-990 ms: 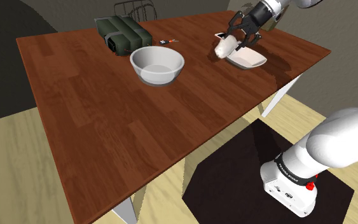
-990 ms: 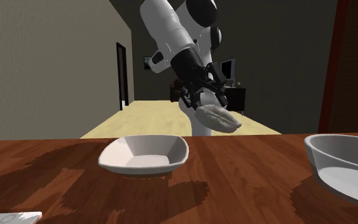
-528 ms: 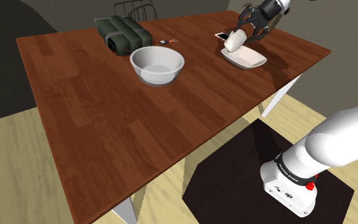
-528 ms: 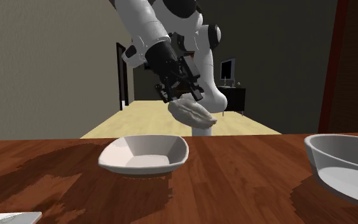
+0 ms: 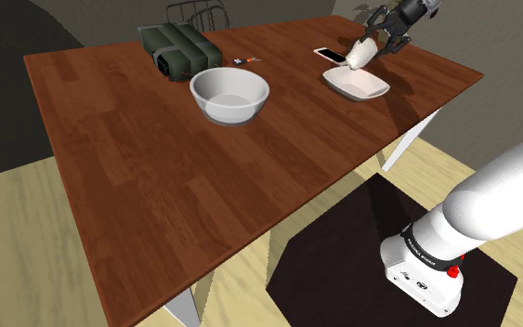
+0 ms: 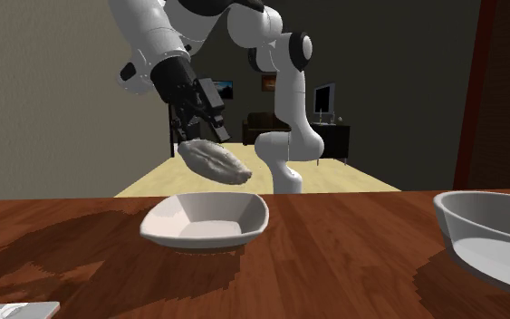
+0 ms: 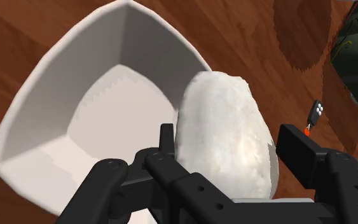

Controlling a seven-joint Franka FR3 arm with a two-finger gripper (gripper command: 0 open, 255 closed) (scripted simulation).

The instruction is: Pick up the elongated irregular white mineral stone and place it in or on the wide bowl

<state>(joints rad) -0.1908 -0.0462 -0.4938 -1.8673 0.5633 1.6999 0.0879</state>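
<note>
An elongated, rough white stone [image 5: 359, 57] hangs in the air with my black gripper [image 5: 369, 46] shut on it. It hovers over the far side of a shallow, squarish white bowl [image 5: 372, 91] on the wooden table. In the second exterior view the stone [image 6: 215, 161] lies slanted below the gripper [image 6: 200, 138], well above that bowl [image 6: 244, 207] and over its middle. In the wrist view the fingers [image 7: 166, 143] clasp the stone [image 7: 225, 127] on both sides, and the bowl's [image 7: 50, 83] hollow lies beneath it.
A deeper round white bowl [image 5: 229, 95] stands mid-table and shows in the second exterior view [image 6: 490, 237] too. A dark green case [image 5: 180, 51], a small key fob [image 5: 243, 61] and a phone [image 5: 330, 54] lie along the far side. The table edge runs close behind the shallow bowl.
The gripper has carried the stone upward and to the shoulder view's right, from beside the shallow bowl to above it. In the second exterior view it swung from right to left.
</note>
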